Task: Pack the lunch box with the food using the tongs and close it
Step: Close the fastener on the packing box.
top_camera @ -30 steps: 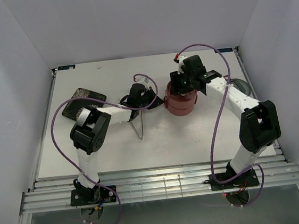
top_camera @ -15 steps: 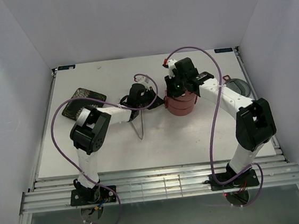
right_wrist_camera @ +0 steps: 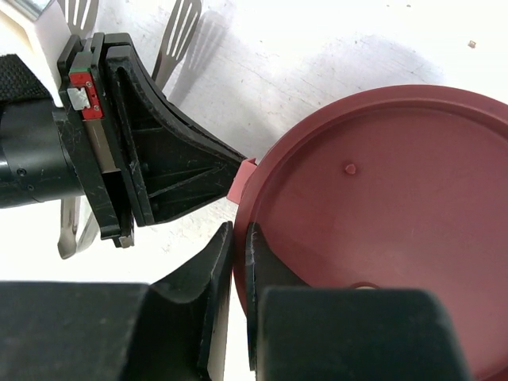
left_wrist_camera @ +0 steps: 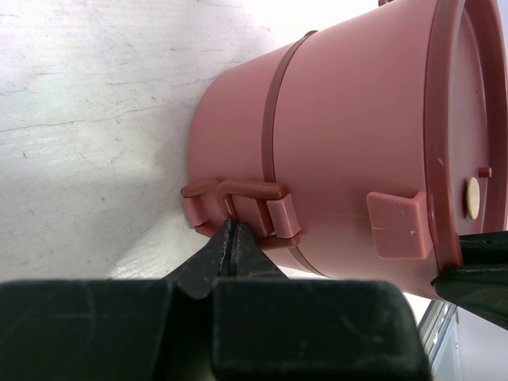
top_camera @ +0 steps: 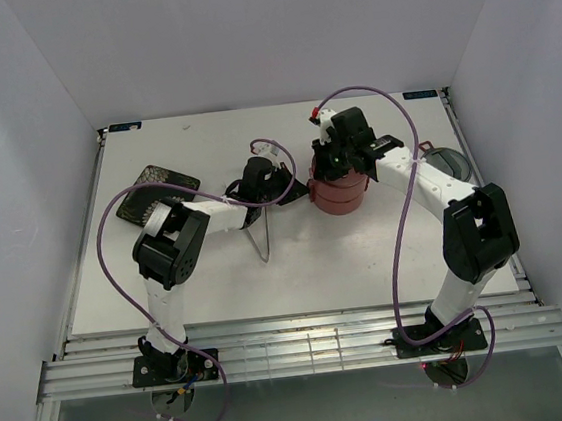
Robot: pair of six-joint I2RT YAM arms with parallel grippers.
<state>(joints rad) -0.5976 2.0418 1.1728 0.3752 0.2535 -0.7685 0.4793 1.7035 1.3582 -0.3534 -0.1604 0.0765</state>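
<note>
Right fingers have drawn together over the last second, and the right arm has leaned in further left above the lunch box; the left arm has not shifted. Seen from the right wrist, those fingers stand pinched on the left rim of the dark-red lid, one outside the edge and one over the top, with only a sliver between them. The lid sits flat on the box.

The lunch box stands upright near the middle of the surface, with both dusty-red tiers stacked. The left fingers are closed tight on nothing, and their tips rest against the small side handle of the lower tier on the box's left side.

The tongs lie on the surface just left of the box, below the left wrist and held by neither arm. Their flat ends show at the top of the right wrist view. A dark patterned plate lies well to the left, partly under the left arm. A round dark disc lies at the right edge of the surface, partly hidden by the right arm. No food can be made out.
</note>
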